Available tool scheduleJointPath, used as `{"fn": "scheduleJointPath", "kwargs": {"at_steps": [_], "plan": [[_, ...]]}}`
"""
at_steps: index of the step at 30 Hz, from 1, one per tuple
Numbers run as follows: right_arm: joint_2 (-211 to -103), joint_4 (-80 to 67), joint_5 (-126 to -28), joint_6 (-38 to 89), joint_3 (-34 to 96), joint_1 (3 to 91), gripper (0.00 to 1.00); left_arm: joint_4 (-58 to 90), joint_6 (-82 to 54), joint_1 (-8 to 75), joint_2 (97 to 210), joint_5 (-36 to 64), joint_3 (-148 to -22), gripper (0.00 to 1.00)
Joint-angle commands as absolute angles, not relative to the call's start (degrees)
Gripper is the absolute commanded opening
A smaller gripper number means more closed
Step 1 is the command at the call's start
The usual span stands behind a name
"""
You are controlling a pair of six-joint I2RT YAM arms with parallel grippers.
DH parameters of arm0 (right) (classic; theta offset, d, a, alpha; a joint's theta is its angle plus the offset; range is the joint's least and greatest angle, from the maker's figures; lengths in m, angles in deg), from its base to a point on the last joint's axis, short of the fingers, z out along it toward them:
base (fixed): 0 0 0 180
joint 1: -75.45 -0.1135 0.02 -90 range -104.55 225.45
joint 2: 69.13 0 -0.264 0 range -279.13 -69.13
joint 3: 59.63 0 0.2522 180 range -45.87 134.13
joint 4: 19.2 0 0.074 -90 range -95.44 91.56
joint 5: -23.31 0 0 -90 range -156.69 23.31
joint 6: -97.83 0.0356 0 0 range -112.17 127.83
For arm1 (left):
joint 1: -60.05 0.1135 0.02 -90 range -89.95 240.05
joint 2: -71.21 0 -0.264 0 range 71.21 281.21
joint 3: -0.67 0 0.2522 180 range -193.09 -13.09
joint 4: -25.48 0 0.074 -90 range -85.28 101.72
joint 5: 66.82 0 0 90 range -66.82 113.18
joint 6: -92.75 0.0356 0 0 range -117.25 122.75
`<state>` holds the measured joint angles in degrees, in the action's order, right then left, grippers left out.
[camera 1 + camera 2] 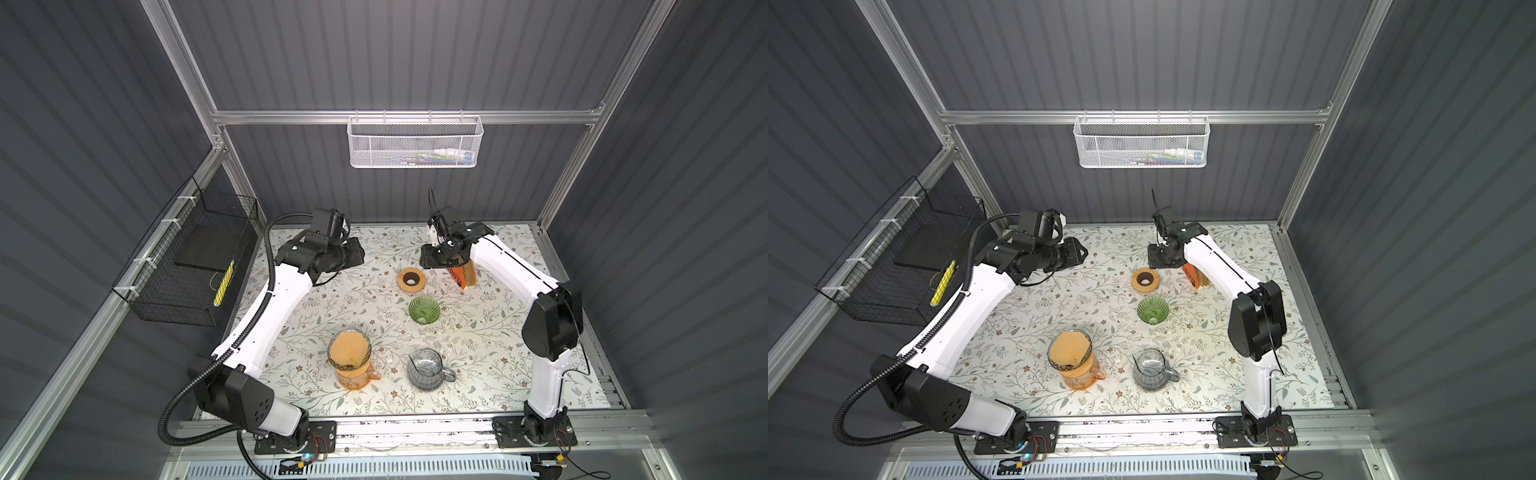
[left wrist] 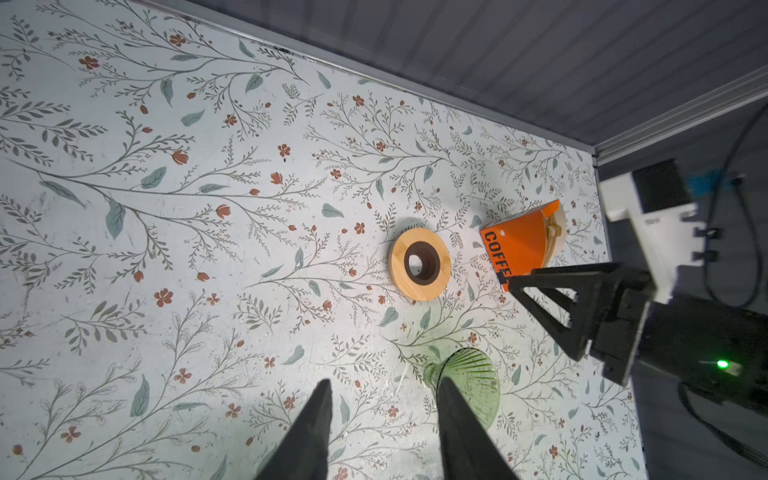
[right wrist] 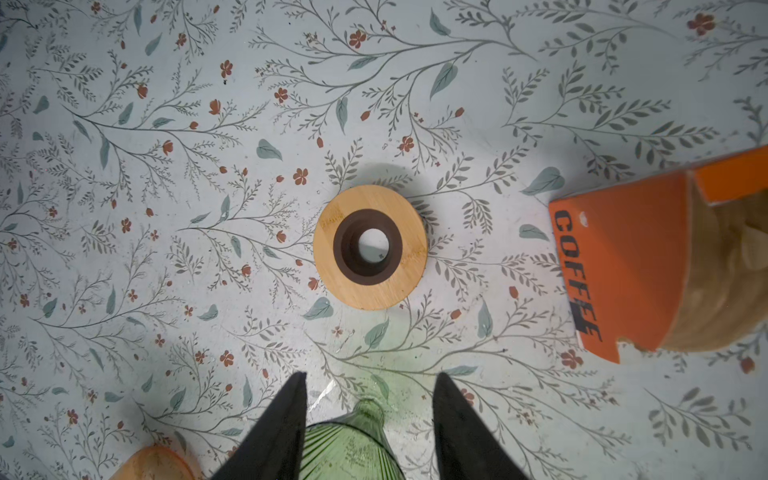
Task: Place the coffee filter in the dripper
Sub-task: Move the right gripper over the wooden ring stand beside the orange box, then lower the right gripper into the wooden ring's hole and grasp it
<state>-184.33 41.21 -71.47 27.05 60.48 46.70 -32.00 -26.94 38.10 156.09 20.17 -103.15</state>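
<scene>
Shows left gripper (image 2: 384, 381) and right gripper (image 3: 370, 374) parted, gripping nothing. Finds coffee filters (image 3: 727, 270) stacked in the orange box (image 1: 456, 276), cut off at the wrist view's edge, half hidden by the right arm in both top views. Locates green dripper (image 1: 424, 308) nearby, apart from the box.

Other stuff on the table and the walls

A round wooden ring with a dark brown middle (image 1: 411, 281) lies flat on the flowery table cover (image 1: 311, 316), toward the back. Near the front stand an orange glass jug (image 1: 354, 376) and a grey see-through glass jug with a handle (image 1: 426, 368), side by side but apart. A white mesh basket (image 1: 415, 143) hangs on the back rail. A black wire basket (image 1: 187, 274) on the left wall holds a yellow stick (image 1: 223, 282).
</scene>
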Motion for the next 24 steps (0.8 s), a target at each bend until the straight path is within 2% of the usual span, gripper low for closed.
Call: {"fn": "scheduleJointPath", "kwargs": {"at_steps": [1,24], "plan": [[-187.35,41.66,-72.05,26.28,62.13,47.16,0.52,-29.28,-25.48,39.26,157.29,15.98,-103.96,0.43],[-203.12,43.97,-73.55,27.41,70.84,48.19,0.55,-26.52,-26.35,42.65,159.56,11.67,-100.63,0.44]]}}
